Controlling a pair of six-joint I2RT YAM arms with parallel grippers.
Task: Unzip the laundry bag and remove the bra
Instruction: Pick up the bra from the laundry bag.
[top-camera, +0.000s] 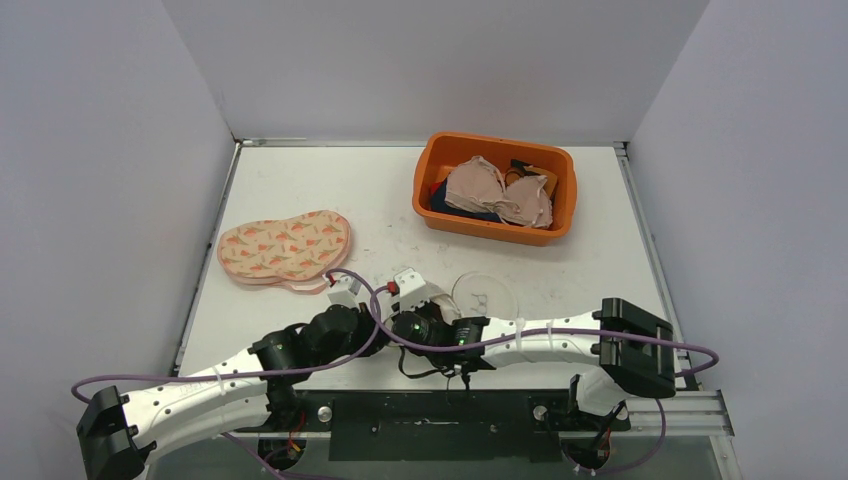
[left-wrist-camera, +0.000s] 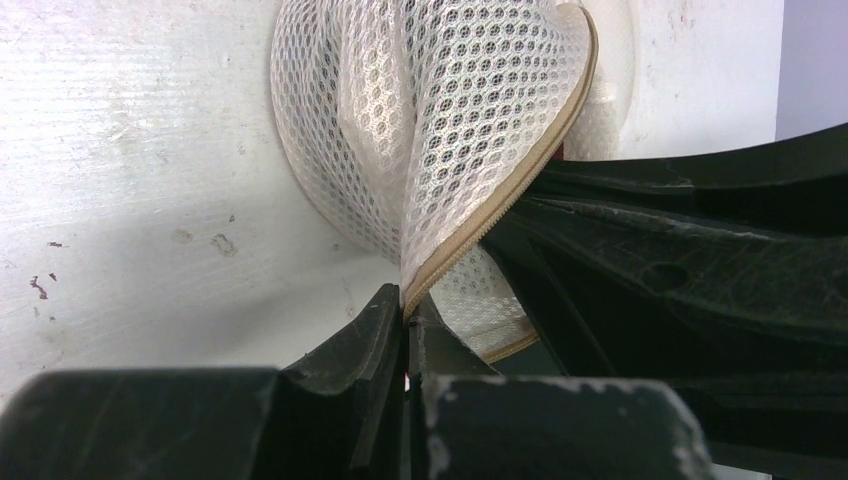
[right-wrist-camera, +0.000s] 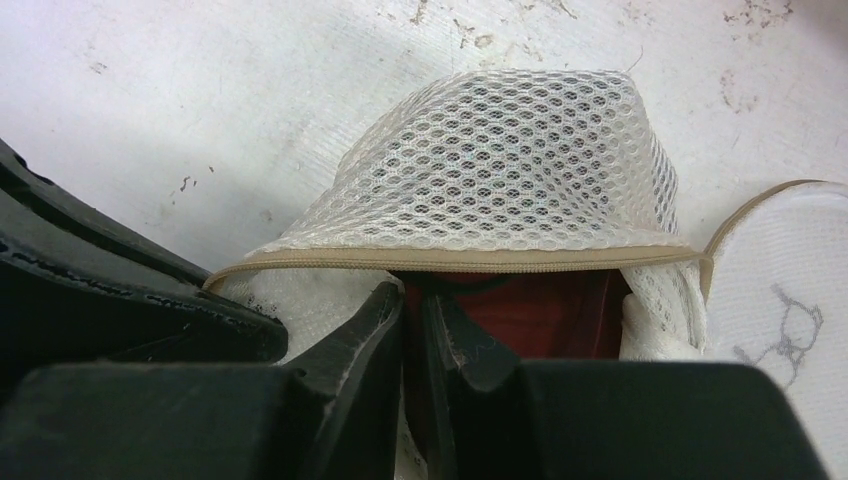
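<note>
A white mesh laundry bag lies near the table's front middle, its tan zipper open. In the left wrist view my left gripper is shut on the bag's zipper edge and holds that flap up. In the right wrist view the mesh bag gapes open, with the red bra inside. My right gripper reaches into the opening and is closing on the red fabric. From above, both grippers meet at the bag's left side, left and right, partly hidden by their wrists.
An orange bin with beige bras and dark garments stands at the back right. A flat peach carrot-print pouch lies at the left. The two arms cross the front edge, close together, with purple cables looping over them.
</note>
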